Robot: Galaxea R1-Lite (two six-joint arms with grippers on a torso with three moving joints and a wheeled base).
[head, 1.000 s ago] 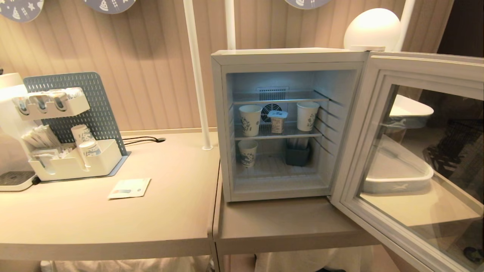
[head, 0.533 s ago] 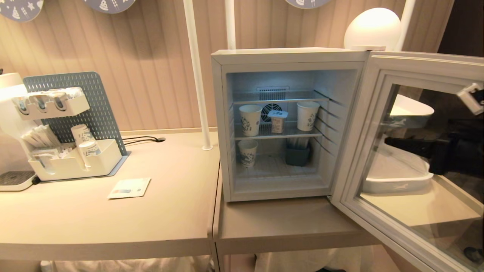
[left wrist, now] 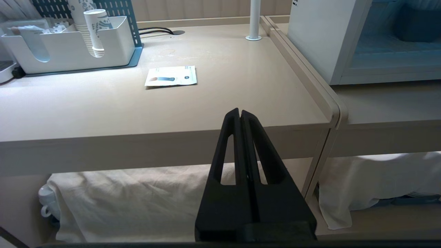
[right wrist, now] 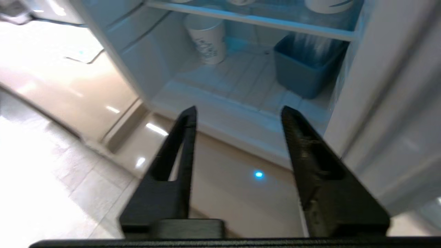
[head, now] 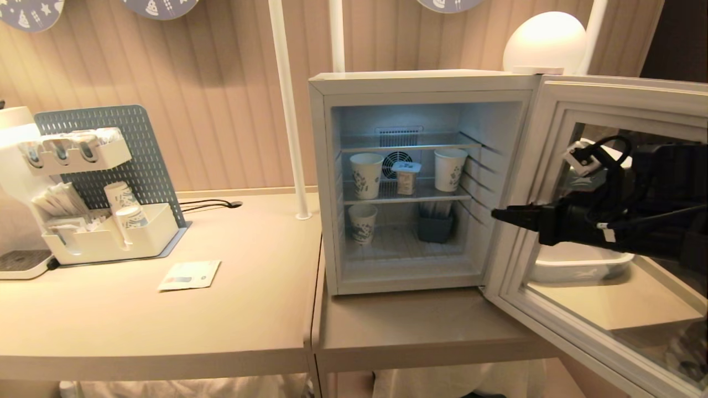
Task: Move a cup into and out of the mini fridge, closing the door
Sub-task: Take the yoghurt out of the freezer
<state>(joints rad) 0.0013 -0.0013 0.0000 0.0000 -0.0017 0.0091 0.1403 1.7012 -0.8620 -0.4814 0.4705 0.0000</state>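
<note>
Cup (head: 406,176) sits on mini fridge (head: 420,83) middle shelf, ahead of my right hand (head: 500,215), fingers apart, empty. Reach step; next I steer inside, past open door (head: 619,110). Left hand (left wrist: 240,113) together, parked.

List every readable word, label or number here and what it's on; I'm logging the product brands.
None can be read.
Paper cups in the mini fridge: blue print, no legible words.
Small cup: lid mark too small.
Card on the table: print too small.
Wall discs: pictures only.
</note>
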